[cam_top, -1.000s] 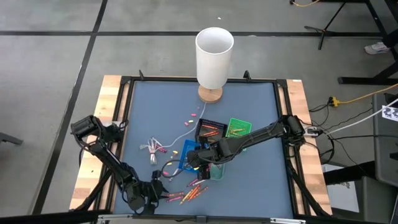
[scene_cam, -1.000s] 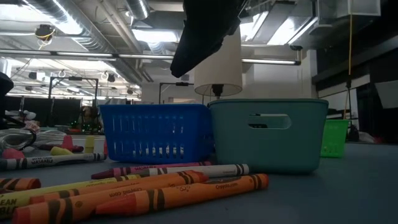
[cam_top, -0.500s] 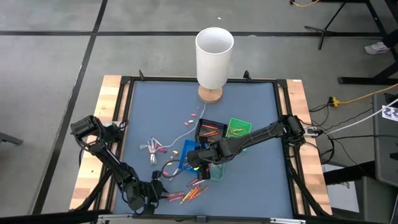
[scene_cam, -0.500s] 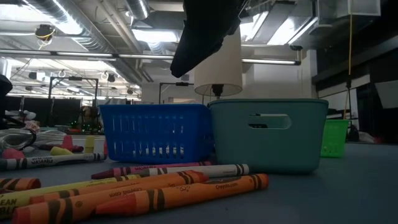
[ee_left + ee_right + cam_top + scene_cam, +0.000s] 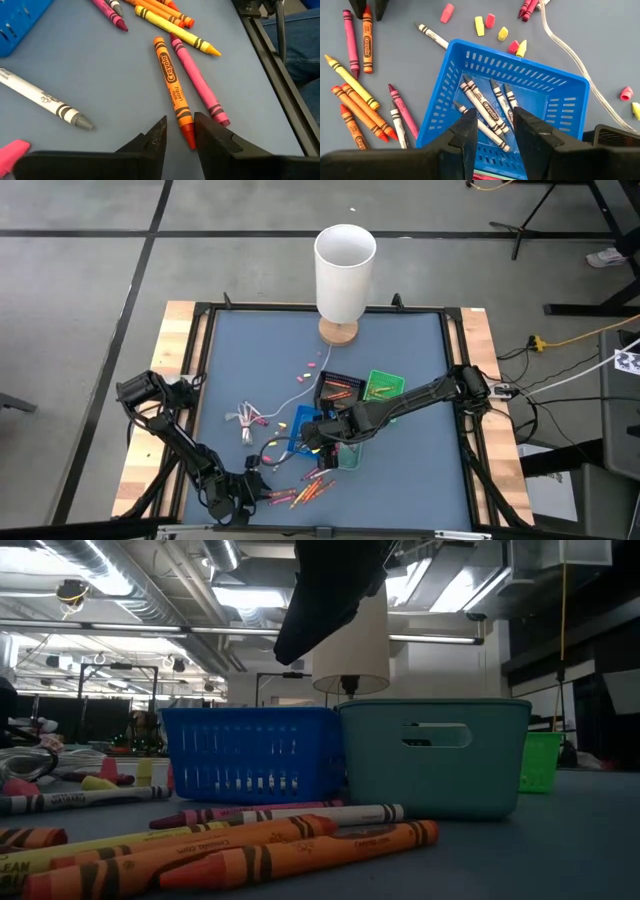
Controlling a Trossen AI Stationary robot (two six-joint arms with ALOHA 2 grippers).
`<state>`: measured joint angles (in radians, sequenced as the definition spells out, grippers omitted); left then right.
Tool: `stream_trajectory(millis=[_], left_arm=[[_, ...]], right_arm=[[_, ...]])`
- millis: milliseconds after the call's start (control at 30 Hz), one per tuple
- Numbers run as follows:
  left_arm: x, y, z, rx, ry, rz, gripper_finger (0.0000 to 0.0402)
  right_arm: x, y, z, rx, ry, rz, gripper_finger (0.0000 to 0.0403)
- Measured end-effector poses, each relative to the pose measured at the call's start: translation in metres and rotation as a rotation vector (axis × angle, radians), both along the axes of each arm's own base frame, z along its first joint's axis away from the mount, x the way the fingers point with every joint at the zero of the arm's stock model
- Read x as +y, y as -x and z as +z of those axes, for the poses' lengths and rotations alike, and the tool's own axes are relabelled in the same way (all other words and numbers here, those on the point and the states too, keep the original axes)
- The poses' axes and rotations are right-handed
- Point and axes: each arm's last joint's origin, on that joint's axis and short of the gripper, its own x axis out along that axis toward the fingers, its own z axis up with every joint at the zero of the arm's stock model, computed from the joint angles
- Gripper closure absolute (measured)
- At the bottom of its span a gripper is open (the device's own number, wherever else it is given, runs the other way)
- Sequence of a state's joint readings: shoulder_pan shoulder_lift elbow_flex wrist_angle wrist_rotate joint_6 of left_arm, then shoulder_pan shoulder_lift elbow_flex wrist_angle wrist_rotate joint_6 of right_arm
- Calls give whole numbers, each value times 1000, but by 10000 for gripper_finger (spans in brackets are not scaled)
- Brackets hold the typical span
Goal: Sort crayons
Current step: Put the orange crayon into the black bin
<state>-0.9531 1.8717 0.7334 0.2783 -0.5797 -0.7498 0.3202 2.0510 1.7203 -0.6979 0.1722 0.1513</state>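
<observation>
Between left gripper point(image 5: 179, 134) fingers — orange crayon point(image 5: 173, 88) tip, unheld

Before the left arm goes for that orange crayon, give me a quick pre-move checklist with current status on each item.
1. Left gripper open: ok, a gap shows between the fingers.
2. Aligned with the target: ok, the orange crayon has its red tip lying between the fingers in the left wrist view.
3. Target free of neighbours: not ok, the pink crayon lies right beside it and could be caught too.
4. Left gripper empty: ok, nothing sits between its fingers but the tip on the table.
5. Right gripper out of the way: ok, it hovers open over the blue tray, apart from the left one.
6. Height above the table: ok, the left fingers are down at the table.
</observation>
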Motion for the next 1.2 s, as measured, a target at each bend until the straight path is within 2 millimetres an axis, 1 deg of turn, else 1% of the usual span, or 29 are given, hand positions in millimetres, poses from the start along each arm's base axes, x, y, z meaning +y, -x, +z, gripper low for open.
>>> stream_trajectory(millis=[367,567,700,800,967,1133,1200], left_arm=[[1,0,-1,-16,-16,22,366],[1,0,0,-24,-17,32,386],[1,-1,0,-35,-14,42,395],[2,-1,1,-43,-15,50,397],[4,-2,7,-74,-21,77,398],[8,-6,22,-143,-9,137,398],[11,-10,27,-173,-7,170,399]], right_arm=[[0,0,0,6,2,0,278],[0,2,-1,20,-1,5,278],[-1,6,0,59,-12,17,278],[-2,13,9,74,-17,23,278],[-3,27,32,63,-16,30,278],[4,51,58,50,45,39,278],[10,63,64,70,86,47,278]])
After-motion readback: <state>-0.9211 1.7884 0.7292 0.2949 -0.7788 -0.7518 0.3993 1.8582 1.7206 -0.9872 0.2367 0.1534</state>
